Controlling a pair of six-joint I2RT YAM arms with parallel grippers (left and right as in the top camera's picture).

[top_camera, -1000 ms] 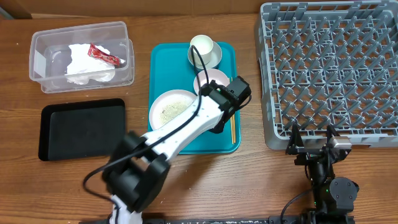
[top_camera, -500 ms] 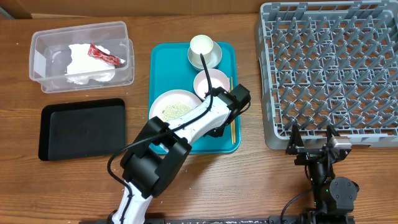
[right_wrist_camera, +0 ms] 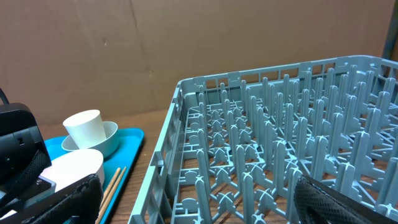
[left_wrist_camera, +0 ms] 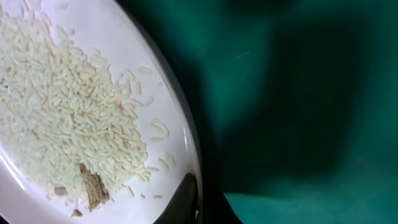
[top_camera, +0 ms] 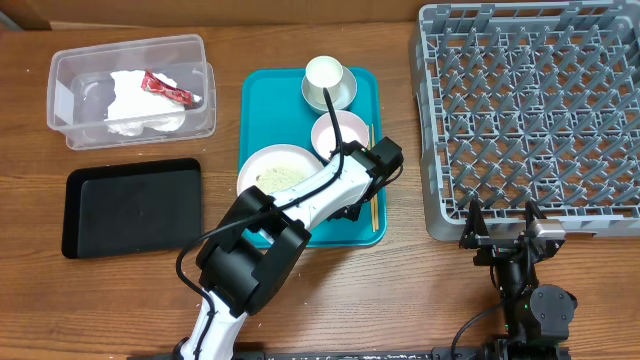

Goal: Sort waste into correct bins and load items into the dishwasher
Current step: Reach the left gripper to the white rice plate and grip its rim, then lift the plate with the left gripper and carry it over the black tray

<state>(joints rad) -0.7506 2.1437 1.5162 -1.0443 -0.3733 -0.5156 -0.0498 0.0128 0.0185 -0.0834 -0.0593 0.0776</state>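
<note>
The white plate (top_camera: 275,174) with rice scraps (left_wrist_camera: 62,112) lies on the teal tray (top_camera: 262,95). My left gripper (top_camera: 336,197) is shut on the plate's right rim; one dark finger (left_wrist_camera: 186,199) lies on the plate's inner face in the left wrist view. On the tray behind the plate are the white bowl (top_camera: 338,132) and the cup (top_camera: 325,73) on its saucer (top_camera: 346,95). The chopsticks (top_camera: 374,208) lie along the tray's right edge. The napkin (top_camera: 135,100) and red wrapper (top_camera: 167,88) are in the clear tub (top_camera: 70,115). My right gripper (top_camera: 503,222) stands open before the grey rack (top_camera: 540,110).
The shallow black tray (top_camera: 130,207) sits in front of the clear tub at the left. My left arm stretches from the table's front edge across the teal tray's lower half. The rack's front wall (right_wrist_camera: 158,174) is close to my right gripper.
My left gripper has shut on the plate's rim, and the plate has shifted slightly left. The left arm swung in lower over the tray. The right arm is still.
</note>
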